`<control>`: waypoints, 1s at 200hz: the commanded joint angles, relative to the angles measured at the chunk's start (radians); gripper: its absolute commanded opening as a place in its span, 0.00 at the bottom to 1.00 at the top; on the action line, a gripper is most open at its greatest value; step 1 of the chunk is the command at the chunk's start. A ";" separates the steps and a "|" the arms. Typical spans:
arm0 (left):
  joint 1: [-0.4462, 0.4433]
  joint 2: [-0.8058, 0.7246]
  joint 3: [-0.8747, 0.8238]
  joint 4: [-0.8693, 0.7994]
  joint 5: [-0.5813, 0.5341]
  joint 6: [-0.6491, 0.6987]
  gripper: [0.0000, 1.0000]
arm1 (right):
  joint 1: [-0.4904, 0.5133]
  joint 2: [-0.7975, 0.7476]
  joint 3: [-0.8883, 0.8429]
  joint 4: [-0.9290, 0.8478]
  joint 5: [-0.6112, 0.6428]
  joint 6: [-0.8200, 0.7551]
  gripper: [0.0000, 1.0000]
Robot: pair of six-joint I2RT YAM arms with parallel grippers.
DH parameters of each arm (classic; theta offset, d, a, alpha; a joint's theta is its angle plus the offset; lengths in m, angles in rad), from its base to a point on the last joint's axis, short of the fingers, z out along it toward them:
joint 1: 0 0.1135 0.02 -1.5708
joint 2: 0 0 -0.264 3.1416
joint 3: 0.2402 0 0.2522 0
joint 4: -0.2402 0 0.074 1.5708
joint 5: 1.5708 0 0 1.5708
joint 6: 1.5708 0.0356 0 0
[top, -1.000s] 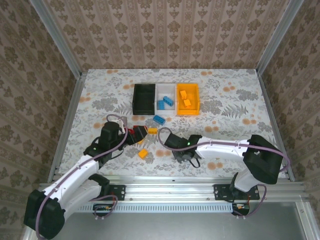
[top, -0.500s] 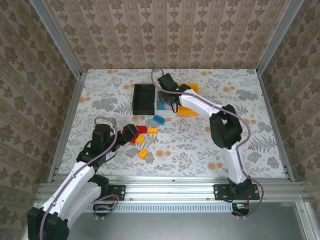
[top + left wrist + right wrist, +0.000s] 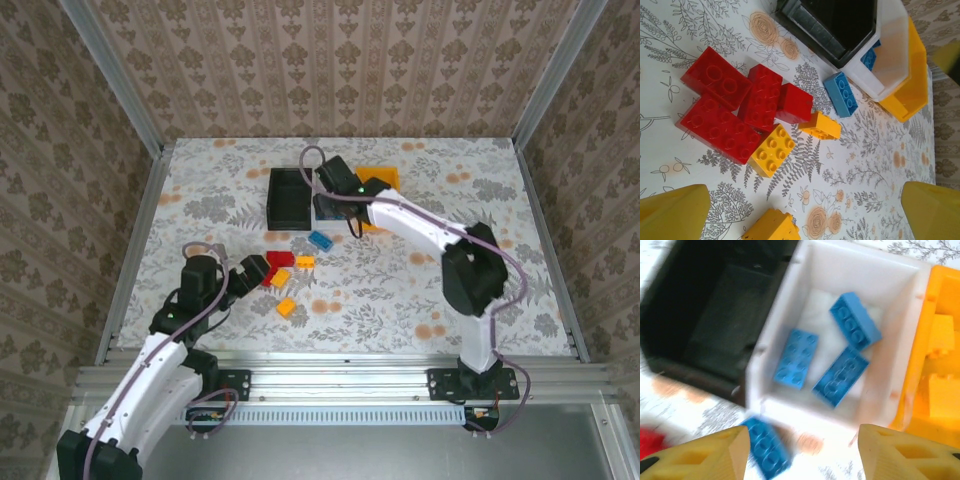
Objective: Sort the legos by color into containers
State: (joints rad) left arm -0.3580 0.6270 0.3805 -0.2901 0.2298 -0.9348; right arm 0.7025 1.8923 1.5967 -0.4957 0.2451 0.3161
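Now, across the tabletop [image 3: 380, 290], the right end effector [image 3: 801, 440] has swung toward the far edge and hangs parted and empty above the white bin [image 3: 767, 355], where three blue legos [image 3: 796, 358] lie, one more than before. Meanwhile the left end effector [image 3: 805, 195] hovers wide over the red legos [image 3: 735, 112]; one blue lego [image 3: 841, 94] remains loose just beside the white bin.
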 commanded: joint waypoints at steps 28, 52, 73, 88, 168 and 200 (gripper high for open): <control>0.060 0.060 -0.011 0.016 -0.076 -0.029 1.00 | 0.330 -0.078 -0.286 0.136 -0.067 0.107 0.73; 0.177 0.060 -0.026 0.009 -0.046 -0.079 1.00 | 0.414 -0.018 -0.282 0.123 -0.108 0.103 0.78; 0.256 0.039 -0.039 0.018 -0.023 -0.104 1.00 | 0.441 0.059 -0.244 0.099 -0.120 0.094 0.78; 0.278 0.027 -0.050 0.036 -0.004 -0.114 1.00 | 0.442 0.101 -0.220 0.085 -0.107 0.086 0.78; 0.291 0.053 -0.080 0.112 0.044 -0.120 1.00 | 0.423 0.154 -0.180 0.097 -0.090 0.067 0.29; 0.289 0.110 -0.065 0.144 0.083 -0.116 1.00 | 0.424 0.040 -0.228 0.073 -0.027 0.070 0.27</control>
State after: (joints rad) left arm -0.0769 0.7048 0.3004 -0.1936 0.2649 -1.0481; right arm 1.1282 2.0457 1.4040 -0.3935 0.1574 0.3813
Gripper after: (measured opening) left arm 0.997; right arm 0.355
